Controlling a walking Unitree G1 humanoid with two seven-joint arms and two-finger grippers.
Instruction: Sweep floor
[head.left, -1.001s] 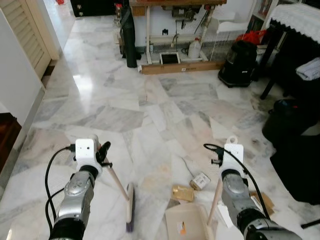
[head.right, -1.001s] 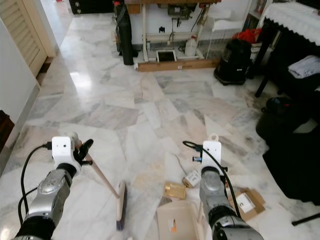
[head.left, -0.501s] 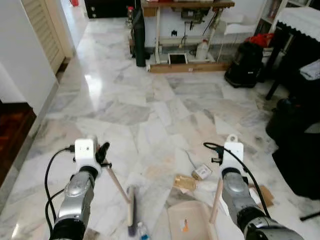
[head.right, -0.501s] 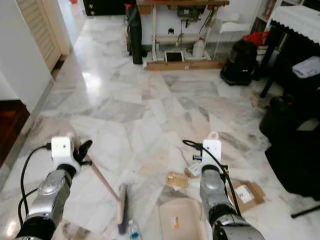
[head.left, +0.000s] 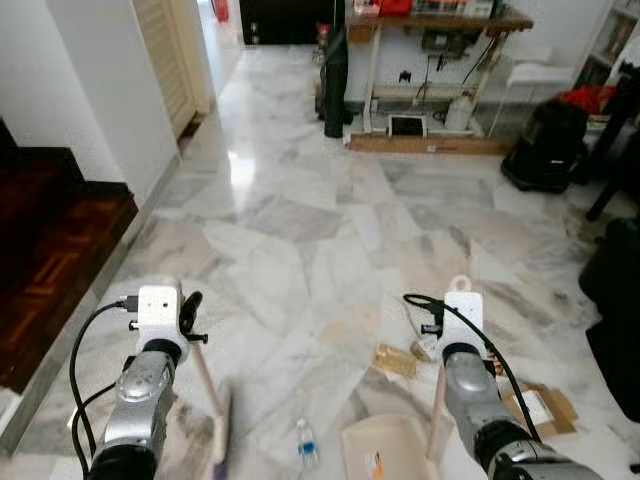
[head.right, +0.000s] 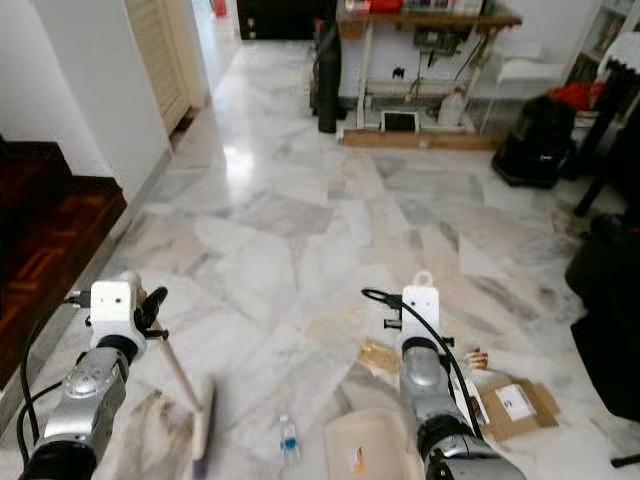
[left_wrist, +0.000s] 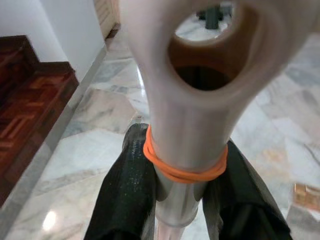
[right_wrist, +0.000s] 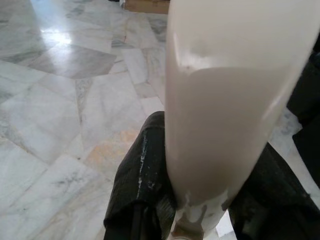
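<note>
Broom handle (left_wrist: 187, 135) pinched by left tool (left_wrist: 182, 200), lower left; dustpan handle (right_wrist: 230, 110) pinched by right tool (right_wrist: 200, 200). Both judged light, stiff.

You can't see the whole dustpan (head.left: 392, 452): the picture's lower edge cuts its tray at six o'clock. The broom (head.left: 217, 445) head runs off the same edge, blurred. The small bottle (head.right: 289, 438) at six o'clock is too tiny to read (label included). Its own white body hides the right gripper's (right_wrist: 210, 200) fingertips.
</note>
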